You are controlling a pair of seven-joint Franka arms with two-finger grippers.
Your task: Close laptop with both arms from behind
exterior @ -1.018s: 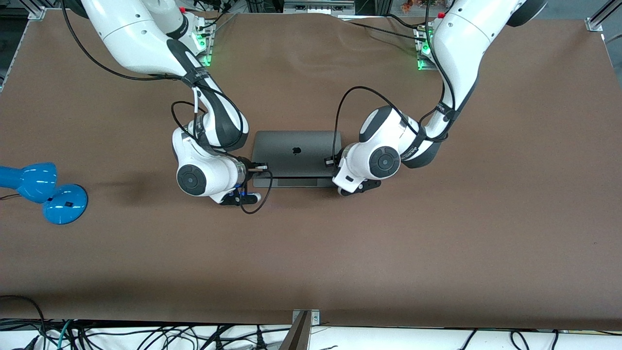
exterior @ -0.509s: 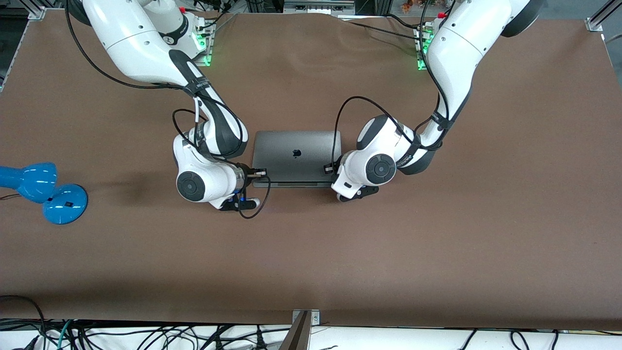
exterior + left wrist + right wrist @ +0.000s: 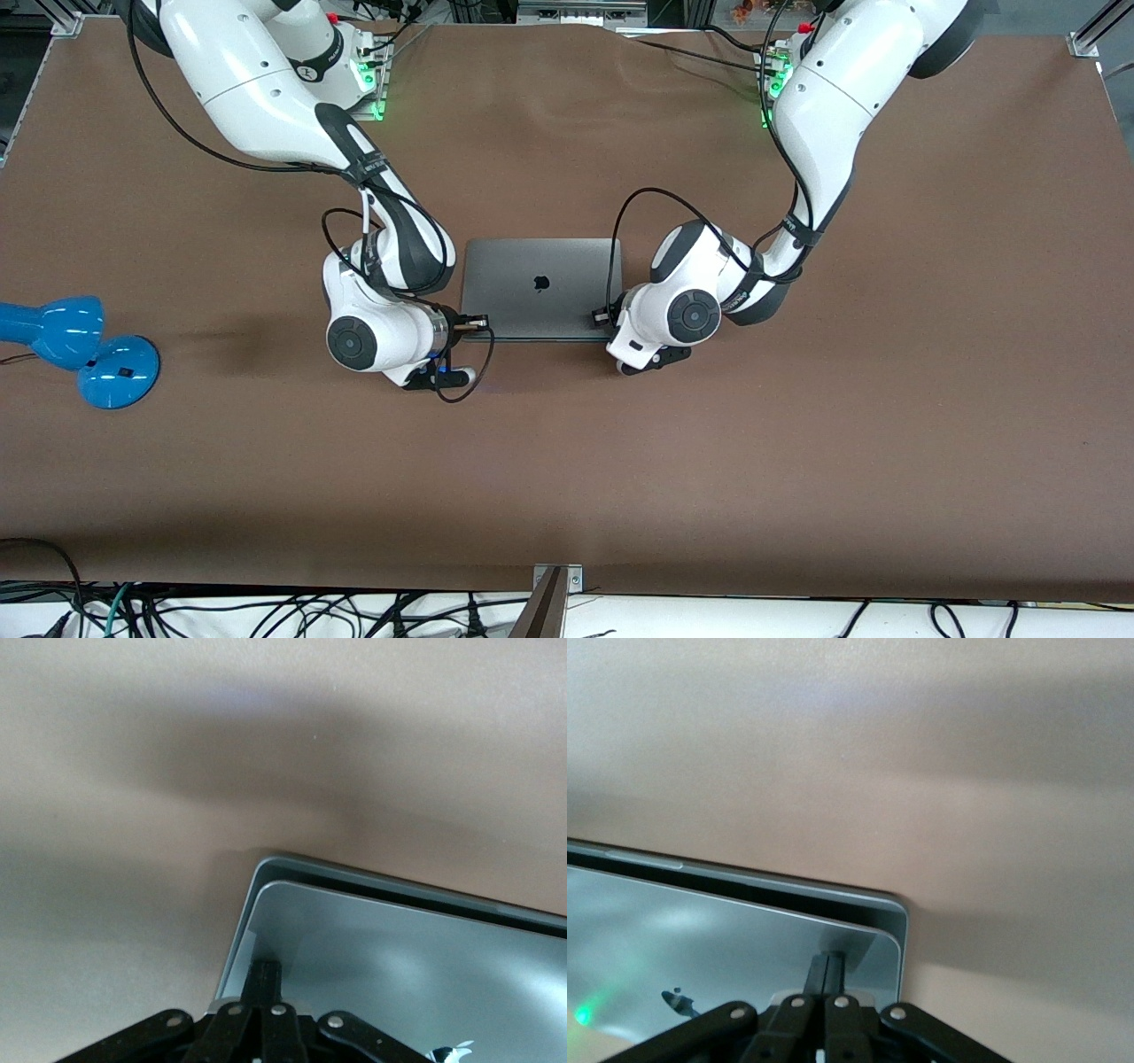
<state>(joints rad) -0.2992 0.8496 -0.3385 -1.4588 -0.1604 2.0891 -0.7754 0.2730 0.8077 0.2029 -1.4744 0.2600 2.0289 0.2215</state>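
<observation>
A glossy blue desk lamp with a round base was seen at the right arm's end of the matte brown bench, well apart from everything else. Next along, the black two-finger claw of the right arm was found with its fingers pressed together, nothing gripped between them, and their tips laid on the lid of the slim space-grey metal laptop at the free-edge corner toward the right arm's end. In the right wrist view the same claw was shown touching the smooth, faintly reflective lid just inside its rounded corner. The laptop was placed at the middle of the bench between the two white jointed arms, its long axis running from one arm's end of the bench to the other, hinge toward the bases and dark logo upward. A narrow dark gap was visible between lid and base in both wrist views, so the lid was judged almost but not fully down. At the matching corner toward the left arm's end, the left arm's claw was likewise held with fingers together and empty, its tips set on the lid. Neither arm was placed nearer than the other, so an even downward press from both was judged necessary to seat the thin, rigid lid without twisting it.
</observation>
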